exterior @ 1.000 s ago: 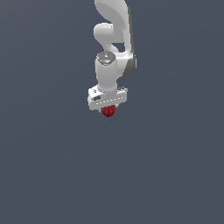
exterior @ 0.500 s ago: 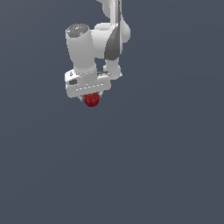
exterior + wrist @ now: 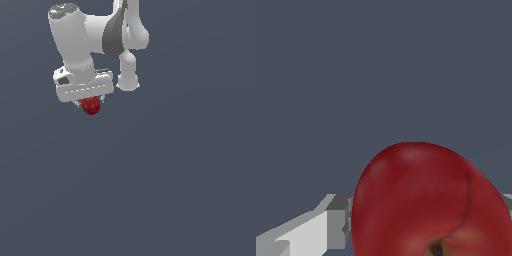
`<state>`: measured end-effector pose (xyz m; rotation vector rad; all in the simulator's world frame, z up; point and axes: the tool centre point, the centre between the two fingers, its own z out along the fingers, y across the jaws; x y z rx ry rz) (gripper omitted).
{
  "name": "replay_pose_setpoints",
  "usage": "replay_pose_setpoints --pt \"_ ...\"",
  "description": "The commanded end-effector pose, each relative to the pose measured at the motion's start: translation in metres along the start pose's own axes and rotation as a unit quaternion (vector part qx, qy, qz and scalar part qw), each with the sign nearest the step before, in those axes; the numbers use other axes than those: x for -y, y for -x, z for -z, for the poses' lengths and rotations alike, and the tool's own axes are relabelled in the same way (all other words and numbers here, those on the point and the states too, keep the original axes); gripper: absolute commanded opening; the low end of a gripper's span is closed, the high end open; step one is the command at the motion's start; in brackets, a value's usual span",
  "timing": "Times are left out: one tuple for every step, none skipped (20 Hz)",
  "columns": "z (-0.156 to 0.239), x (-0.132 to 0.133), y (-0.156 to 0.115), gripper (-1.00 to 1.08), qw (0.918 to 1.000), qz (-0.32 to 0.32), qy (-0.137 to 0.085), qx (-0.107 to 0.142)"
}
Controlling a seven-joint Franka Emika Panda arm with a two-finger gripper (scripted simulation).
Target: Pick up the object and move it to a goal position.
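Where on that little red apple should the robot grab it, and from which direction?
Across its widest middle, coming from above, as the hand grips it now. The apple is round and narrower than the hand, so fingers on opposite sides of the middle likely hold it best; higher or lower it could squirt out.
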<state>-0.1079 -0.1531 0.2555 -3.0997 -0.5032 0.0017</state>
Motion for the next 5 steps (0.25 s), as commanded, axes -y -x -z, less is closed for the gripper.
replay_pose_setpoints --pt "0.0061 -0.0052 0.0008 -1.00 1.0000 0.001 0.001 0.000" --pt "0.0070 -0.0062 0.0008 -1.00 1.0000 0.001 0.001 0.000" --pt "0.0073 -0.0068 0.0007 -1.00 1.0000 0.001 0.001 0.000" --pt "0.0071 -0.0068 0.0003 -1.00 1.0000 0.001 0.001 0.000" --pt "0.0068 -0.0067 0.0001 -1.00 1.0000 0.001 0.001 0.000"
